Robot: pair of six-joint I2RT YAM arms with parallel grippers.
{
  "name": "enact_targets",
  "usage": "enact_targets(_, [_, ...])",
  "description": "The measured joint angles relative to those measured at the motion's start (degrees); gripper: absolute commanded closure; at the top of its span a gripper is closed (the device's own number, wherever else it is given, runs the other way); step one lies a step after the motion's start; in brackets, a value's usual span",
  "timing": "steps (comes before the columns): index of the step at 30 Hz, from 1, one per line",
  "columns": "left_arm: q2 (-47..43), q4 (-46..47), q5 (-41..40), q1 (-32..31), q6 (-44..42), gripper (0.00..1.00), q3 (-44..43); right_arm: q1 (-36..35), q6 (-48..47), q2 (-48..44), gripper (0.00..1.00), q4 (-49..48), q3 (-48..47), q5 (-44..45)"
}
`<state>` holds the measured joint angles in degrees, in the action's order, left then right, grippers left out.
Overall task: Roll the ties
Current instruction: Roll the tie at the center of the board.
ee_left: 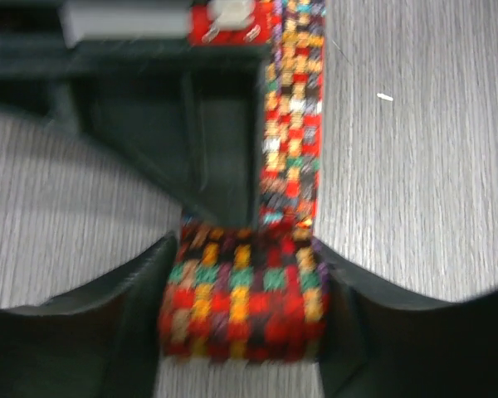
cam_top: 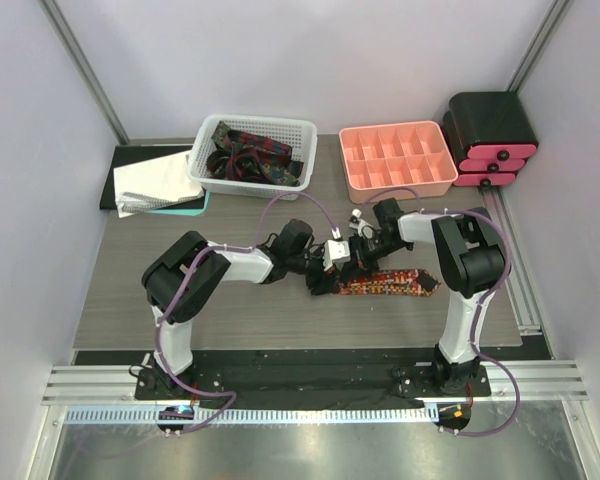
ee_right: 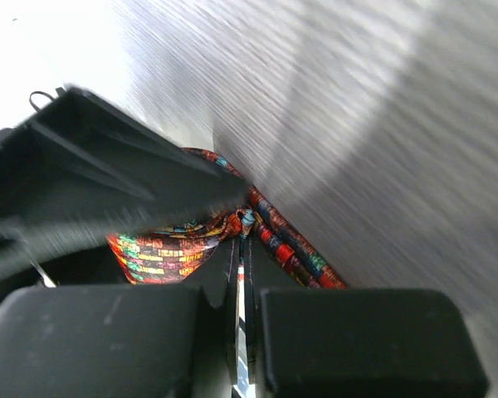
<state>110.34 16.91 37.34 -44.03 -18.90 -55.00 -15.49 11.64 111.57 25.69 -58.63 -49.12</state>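
Red multicoloured tie (cam_top: 392, 285) flat on counter (cam_top: 120, 300), its left end rolled. Left gripper (ee_left: 241, 327) closing around the roll. Right gripper (ee_right: 242, 239) closed, tips against the roll.

No lettering can be read in any view.
In the left wrist view, the small red circuit board (ee_left: 228, 22) at 12 o'clock, just beside the tie (ee_left: 292, 116), is too blurred to read. From the top camera everything is too small for labels to show.
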Motion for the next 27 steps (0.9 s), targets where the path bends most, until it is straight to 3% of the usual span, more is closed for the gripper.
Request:
enact_targets(1, [0.0,0.0,0.0,-0.1,-0.1,0.57,0.0,-0.6,0.0,0.6,0.99,0.0,-0.7,-0.3])
enact_targets(4, [-0.1,0.0,-0.5,-0.1,-1.0,0.76,0.4,-1.4,0.1,2.4,0.99,0.5,-3.0,-1.1])
enact_targets(5, [-0.3,0.0,-0.7,0.1,-1.1,0.78,0.7,-1.6,0.2,2.9,0.98,0.6,-3.5,-1.4])
enact_targets(7, [-0.9,-0.5,-1.9,0.0,-1.3,0.82,1.0,-1.8,0.3,3.5,0.87,1.0,-4.4,-1.7])
enact_targets(11, [-2.0,-2.2,-5.5,-0.5,-1.5,0.85,1.1,-1.9,0.7,3.5,0.71,1.2,-5.5,-1.4])
enact_targets(12, [-2.3,-2.7,-6.3,-0.7,-1.5,0.85,1.1,-1.7,0.9,3.4,0.63,1.3,-5.7,-1.4])
enact_targets(15, [-2.8,-3.6,-8.3,-1.0,-1.7,0.84,1.1,-0.3,1.3,2.2,0.54,2.1,-6.1,-0.9])
enact_targets(21, [-3.1,-6.4,-10.5,-1.7,-2.0,0.80,0.1,3.8,2.2,-3.3,0.51,2.6,-5.5,1.4])
enact_targets(27, [-2.9,-9.8,-11.8,-2.2,-2.6,0.75,-1.7,1.4,7.3,-7.1,0.50,-0.5,-0.2,0.2])
